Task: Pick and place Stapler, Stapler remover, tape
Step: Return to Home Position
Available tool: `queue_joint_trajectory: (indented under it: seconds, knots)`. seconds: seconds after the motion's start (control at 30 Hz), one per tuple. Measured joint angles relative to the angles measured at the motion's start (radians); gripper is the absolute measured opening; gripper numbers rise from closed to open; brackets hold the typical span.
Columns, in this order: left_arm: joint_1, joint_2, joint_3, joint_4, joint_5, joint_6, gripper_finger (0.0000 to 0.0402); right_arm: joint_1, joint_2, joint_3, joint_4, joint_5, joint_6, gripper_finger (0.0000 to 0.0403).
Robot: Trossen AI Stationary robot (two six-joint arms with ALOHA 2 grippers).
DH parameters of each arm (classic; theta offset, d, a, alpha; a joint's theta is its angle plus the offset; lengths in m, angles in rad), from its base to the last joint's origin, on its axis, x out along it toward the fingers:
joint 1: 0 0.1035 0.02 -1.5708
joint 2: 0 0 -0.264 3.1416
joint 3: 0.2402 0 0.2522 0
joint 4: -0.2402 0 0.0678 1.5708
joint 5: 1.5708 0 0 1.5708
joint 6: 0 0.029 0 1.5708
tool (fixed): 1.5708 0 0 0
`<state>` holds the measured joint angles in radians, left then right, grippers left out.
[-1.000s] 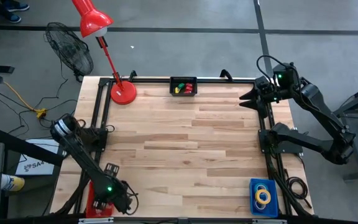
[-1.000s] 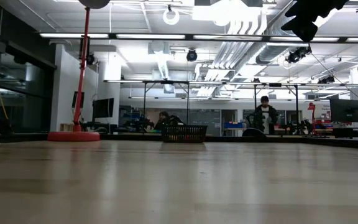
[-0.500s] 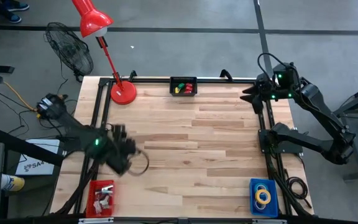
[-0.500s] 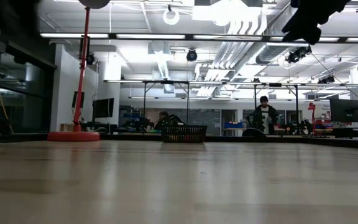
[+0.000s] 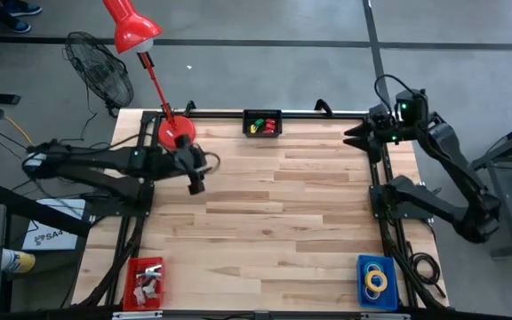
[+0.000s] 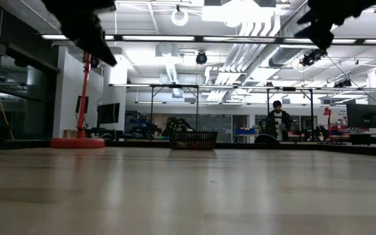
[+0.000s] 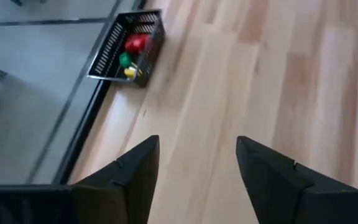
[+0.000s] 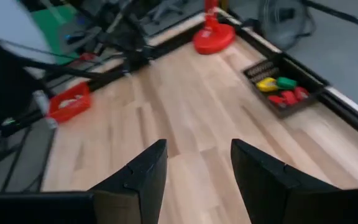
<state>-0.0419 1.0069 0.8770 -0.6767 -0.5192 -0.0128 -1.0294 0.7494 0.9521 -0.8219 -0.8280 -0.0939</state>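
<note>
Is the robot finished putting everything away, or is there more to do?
Nearly done. Staplers lie in the black basket, staple removers in the red basket, tape in the blue basket. Nothing loose shows on the table. The left end effector hovers open and empty near the lamp base; the right end effector, also open and empty, is by the table's far right corner. Probably only parking the arms is left.

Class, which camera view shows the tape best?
The high view: looking straight down, it shows the tape as rings lying in the blue basket. The low view and both wrist views show none of it.
</note>
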Motion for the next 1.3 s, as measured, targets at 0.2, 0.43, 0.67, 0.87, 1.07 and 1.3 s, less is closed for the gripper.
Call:
queue_joint_trajectory:
  seconds: [0.2, 0.43, 0.67, 0.87, 1.07, 1.3]
  knots:
    - [0.194, -0.135, -0.228, 0.303, 0.175, 0.031, 0.0195, -0.152, -0.065, -0.193, 0.292, -0.178, 0.079, 0.0169]
    - [0.225, -0.164, -0.335, 0.438, 0.133, 0.024, 0.0184, -0.238, -0.101, -0.495, 0.872, -0.342, 0.42, 0.0169]
    - [0.224, -0.187, -0.428, 0.573, 0.101, 0.032, 0.0173, -0.229, -0.164, -0.701, 1.296, -0.216, 0.701, 0.0169]
    - [0.225, -0.325, -0.52, 0.6, 0.094, 0.042, 0.0169, -0.148, -0.227, -0.814, 1.488, -0.067, 0.817, 0.0169]
    - [0.225, -0.519, -0.612, 0.598, 0.097, 0.032, 0.0169, 0.017, -0.268, -0.868, 1.505, 0.12, 0.812, 0.0169]
    - [0.225, -0.643, -0.639, 0.478, 0.054, 0.031, 0.0169, 0.263, -0.268, -0.891, 1.499, 0.352, 0.699, 0.0169]
